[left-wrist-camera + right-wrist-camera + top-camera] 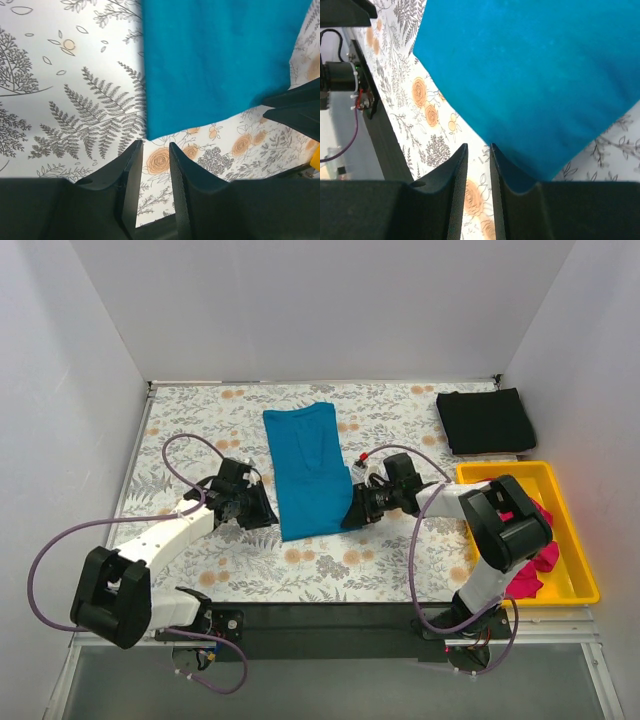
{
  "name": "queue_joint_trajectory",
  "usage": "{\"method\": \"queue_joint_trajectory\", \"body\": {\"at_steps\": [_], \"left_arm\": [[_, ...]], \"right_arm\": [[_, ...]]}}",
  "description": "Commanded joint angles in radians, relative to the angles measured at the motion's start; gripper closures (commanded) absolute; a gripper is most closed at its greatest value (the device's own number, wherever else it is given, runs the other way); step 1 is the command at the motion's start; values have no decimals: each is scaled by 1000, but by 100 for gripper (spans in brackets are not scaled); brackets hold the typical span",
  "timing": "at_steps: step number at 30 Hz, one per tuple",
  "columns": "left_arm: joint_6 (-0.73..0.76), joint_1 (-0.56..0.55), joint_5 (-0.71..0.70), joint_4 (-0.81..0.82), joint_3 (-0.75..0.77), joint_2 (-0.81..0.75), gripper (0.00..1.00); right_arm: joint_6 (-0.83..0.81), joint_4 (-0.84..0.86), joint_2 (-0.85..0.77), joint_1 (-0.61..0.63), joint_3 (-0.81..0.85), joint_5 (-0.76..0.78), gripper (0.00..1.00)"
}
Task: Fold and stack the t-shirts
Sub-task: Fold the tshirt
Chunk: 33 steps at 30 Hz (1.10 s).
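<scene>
A teal t-shirt (305, 468), folded into a long strip, is laid lengthwise on the table (200, 420). The left fingers (130, 170) and right fingers (457, 170) are held slightly apart, empty, at its near corners, probably for the next fold. A black t-shirt (487, 421) is set aside, folded.

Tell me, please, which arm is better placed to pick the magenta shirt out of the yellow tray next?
Right. The yellow tray holding the magenta shirt lies on the right claw side of the teal shirt; the left claw is on the opposite side, farther away.
</scene>
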Motion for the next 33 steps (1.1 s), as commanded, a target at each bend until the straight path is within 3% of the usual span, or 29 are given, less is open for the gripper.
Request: {"method": "queue_joint_trajectory", "body": {"at_steps": [1, 6, 8, 11, 16, 22, 33], "left_arm": [[-29, -45, -94, -83, 23, -32, 72], [-79, -123, -183, -169, 84, 29, 58], [-95, -160, -257, -195, 110, 74, 51], [-111, -209, -314, -222, 163, 123, 43], [-130, -263, -347, -246, 207, 198, 42], [-138, -311, -389, -258, 253, 290, 49], [-134, -332, -412, -265, 259, 388, 50]], "right_arm": [[-48, -177, -113, 30, 30, 126, 69], [-48, -406, -206, 59, 106, 406, 64], [-43, -498, -223, 78, 135, 533, 52], [-16, -558, -251, 107, 138, 655, 46], [12, -576, -260, 138, 142, 704, 45], [8, -580, -243, 158, 155, 712, 45], [18, -577, -208, 191, 162, 747, 45]]}}
